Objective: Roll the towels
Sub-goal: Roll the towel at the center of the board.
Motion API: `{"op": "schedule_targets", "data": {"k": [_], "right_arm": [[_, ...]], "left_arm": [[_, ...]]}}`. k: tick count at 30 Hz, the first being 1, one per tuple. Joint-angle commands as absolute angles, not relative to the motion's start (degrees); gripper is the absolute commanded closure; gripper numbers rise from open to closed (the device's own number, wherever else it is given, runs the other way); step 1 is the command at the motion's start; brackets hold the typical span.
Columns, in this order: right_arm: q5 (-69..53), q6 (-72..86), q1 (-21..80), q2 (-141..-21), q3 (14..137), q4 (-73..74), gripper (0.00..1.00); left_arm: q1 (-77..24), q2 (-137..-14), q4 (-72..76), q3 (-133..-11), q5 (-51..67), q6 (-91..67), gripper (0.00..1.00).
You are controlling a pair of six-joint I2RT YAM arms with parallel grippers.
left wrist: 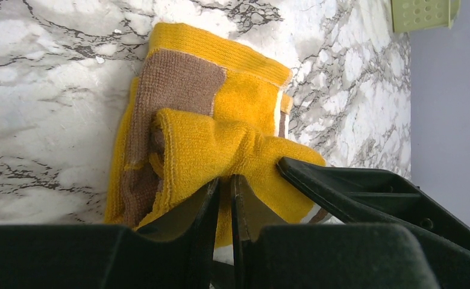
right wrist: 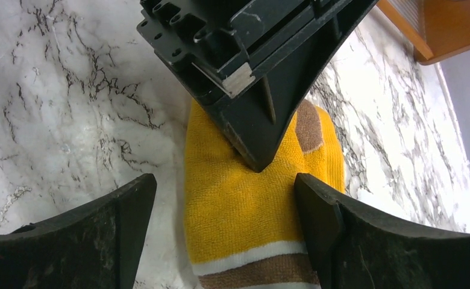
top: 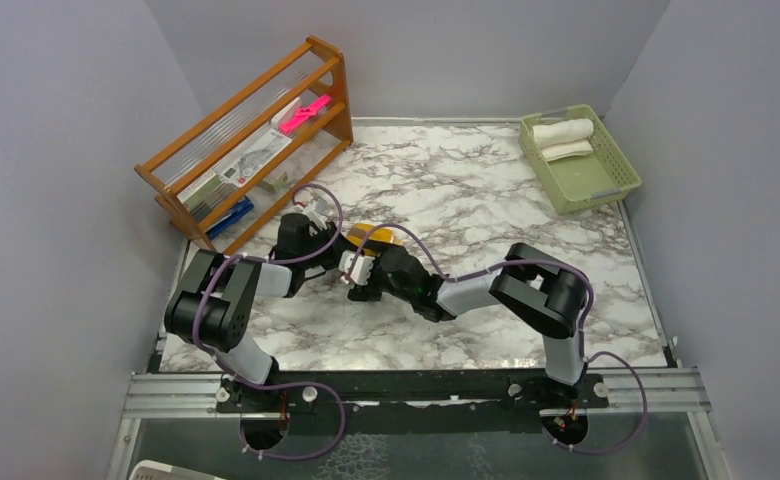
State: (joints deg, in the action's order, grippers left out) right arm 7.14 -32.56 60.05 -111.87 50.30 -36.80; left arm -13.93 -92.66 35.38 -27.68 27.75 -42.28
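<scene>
The mustard-yellow towel [top: 378, 237] lies partly rolled on the marble table, its brown face [left wrist: 172, 90] showing behind the roll. My left gripper [left wrist: 226, 180] is shut on a fold of the yellow roll [left wrist: 220, 144]; from above it sits at the towel's left end [top: 342, 240]. My right gripper [right wrist: 223, 186] is open, its fingers standing either side of the towel's [right wrist: 244, 205] striped end, nothing pinched; in the top view it [top: 361, 262] is at the towel's near side. A rolled cream-white towel [top: 563, 131] lies in the green basket [top: 606, 178].
A wooden rack [top: 256, 140] with a pink item [top: 304, 112] and small packets stands at the back left. The green basket sits at the back right corner. Grey walls close in the table on three sides.
</scene>
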Motion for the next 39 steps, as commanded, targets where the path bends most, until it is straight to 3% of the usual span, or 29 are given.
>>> {"op": "schedule_targets", "data": {"k": [1, 18, 28, 33, 39], "right_arm": [[8.9, -29.4, 59.2, -114.6, 51.7, -28.4, 0.17], [-2.1, -17.9, 52.8, -117.8, 56.3, -14.8, 0.63], [-31.8, 2.4, 39.7, -111.0, 59.9, -9.0, 0.71], [-48.1, 12.1, 32.3, -118.6, 67.9, -3.9, 0.70], [-60.2, 30.7, 27.3, -127.7, 67.7, -18.5, 0.69]], "left_arm": [[-13.1, -91.9, 30.0, -28.0, 27.4, -39.8, 0.82], [-9.0, -78.9, 17.0, -35.9, 29.4, -39.7, 0.80], [-6.2, -67.4, 7.0, -36.9, 26.8, -38.4, 0.74], [-6.6, -67.6, 10.4, -33.8, 29.0, -39.6, 0.74], [-10.9, -70.7, 12.8, -35.0, 28.6, -39.5, 0.73]]}}
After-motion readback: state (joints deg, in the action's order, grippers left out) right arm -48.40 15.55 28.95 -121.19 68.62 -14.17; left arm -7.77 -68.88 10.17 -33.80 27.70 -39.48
